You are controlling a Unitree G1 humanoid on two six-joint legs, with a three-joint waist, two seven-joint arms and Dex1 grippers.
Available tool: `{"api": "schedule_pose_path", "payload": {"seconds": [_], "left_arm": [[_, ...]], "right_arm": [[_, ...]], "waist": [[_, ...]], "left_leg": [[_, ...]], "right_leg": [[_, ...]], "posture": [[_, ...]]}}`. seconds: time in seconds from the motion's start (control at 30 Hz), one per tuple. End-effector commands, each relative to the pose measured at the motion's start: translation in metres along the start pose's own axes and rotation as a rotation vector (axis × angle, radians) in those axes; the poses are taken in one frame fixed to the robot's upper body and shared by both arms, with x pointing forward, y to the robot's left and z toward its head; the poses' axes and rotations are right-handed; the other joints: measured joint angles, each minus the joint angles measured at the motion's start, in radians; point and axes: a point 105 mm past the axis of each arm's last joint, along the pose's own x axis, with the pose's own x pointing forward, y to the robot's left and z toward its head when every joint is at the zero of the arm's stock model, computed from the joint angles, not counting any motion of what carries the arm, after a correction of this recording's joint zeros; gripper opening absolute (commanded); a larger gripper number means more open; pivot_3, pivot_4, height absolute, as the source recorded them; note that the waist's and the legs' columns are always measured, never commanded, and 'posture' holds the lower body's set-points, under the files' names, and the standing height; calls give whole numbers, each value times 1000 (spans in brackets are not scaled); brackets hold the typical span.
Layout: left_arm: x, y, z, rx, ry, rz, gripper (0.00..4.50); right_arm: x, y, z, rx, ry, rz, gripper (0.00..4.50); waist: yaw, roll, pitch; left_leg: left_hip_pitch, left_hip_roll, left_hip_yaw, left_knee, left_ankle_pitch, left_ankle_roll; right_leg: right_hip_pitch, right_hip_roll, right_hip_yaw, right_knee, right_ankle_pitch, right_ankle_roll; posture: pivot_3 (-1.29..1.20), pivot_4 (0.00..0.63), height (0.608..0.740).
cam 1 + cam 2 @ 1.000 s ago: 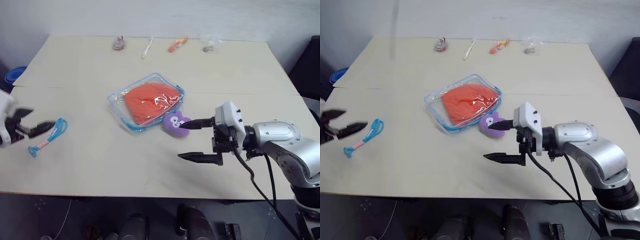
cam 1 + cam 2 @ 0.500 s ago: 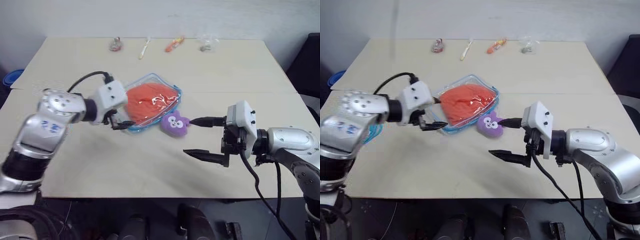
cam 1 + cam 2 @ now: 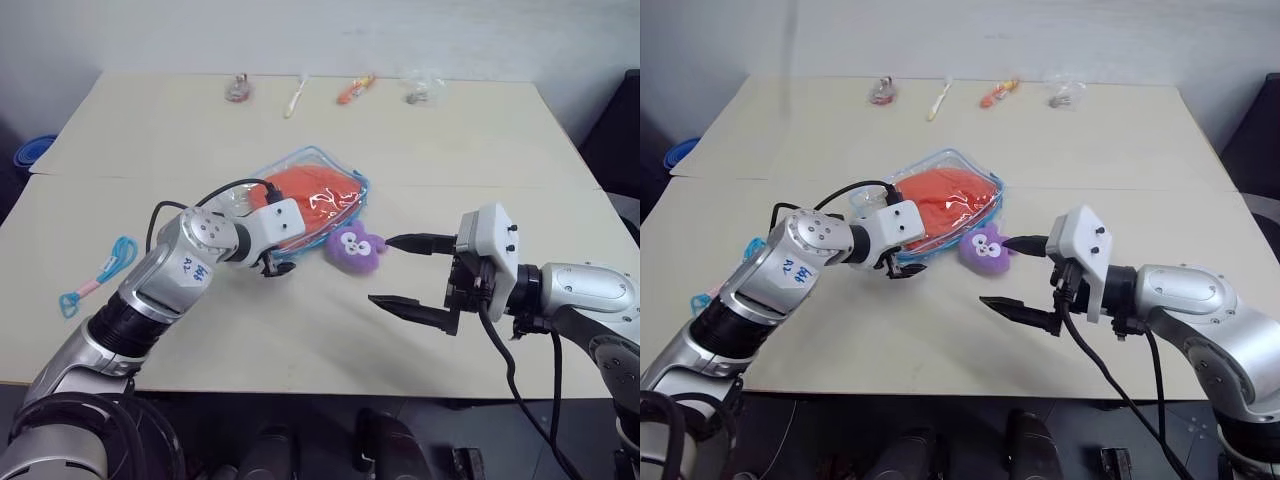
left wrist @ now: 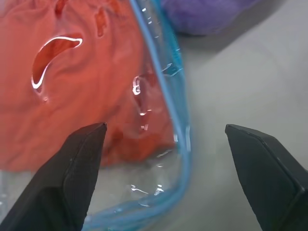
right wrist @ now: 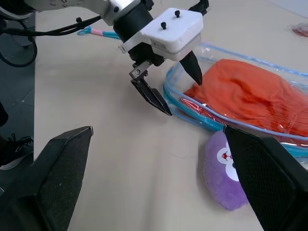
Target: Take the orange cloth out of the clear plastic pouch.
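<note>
Left eye view: flat, matte beige table (image 3: 300, 340). At its centre lies the clear plastic pouch (image 3: 345, 205), glossy and rectangular with light blue edging, enclosing the soft, crumpled orange cloth (image 3: 310, 195). Left gripper (image 3: 277, 262) (fingers spread) straddles the pouch's near corner. Right gripper (image 3: 408, 272), spread wide, hovers beside a rounded purple plush toy (image 3: 355, 246).

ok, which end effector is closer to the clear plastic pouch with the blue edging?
Left. The left end effector straddles the near corner of the clear plastic pouch; the right end effector hangs open past the purple plush toy.
</note>
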Motion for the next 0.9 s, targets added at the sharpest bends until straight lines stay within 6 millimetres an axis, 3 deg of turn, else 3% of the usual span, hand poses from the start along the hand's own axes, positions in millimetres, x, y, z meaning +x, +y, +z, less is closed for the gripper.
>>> {"api": "schedule_pose_path", "payload": {"seconds": [0.03,0.33,0.37,0.67,0.9], "left_arm": [[-2,10,7,5,-25,48,3085],[-5,8,-4,-8,-10,44,168],[-6,8,-6,-8,-8,44,27],[-49,12,-59,248,-9,-37,27],[-71,-14,-74,562,-260,-293,27]], "right_arm": [[-2,3,11,-60,-24,-1,4500],[-3,2,12,-62,-23,-3,4500],[-3,2,11,-61,-22,-2,4500],[-9,12,2,-44,27,52,4500],[-12,24,-7,-30,72,147,4500]], "waist": [[0,0,0],[-1,0,0],[-1,0,0],[-4,0,0],[1,0,0]], "left_leg": [[0,0,0,0,0,0],[0,0,-3,0,0,0],[0,0,-3,0,0,0],[1,4,-3,-1,0,0],[0,4,-4,0,-1,1]], "right_leg": [[0,0,0,0,0,0],[0,0,0,0,0,0],[0,0,0,0,0,0],[-1,0,0,0,-1,-1],[0,-3,-1,-1,-1,-1]], "posture": [[0,150,740],[0,150,740],[0,150,740],[0,150,740],[0,150,740]]}}
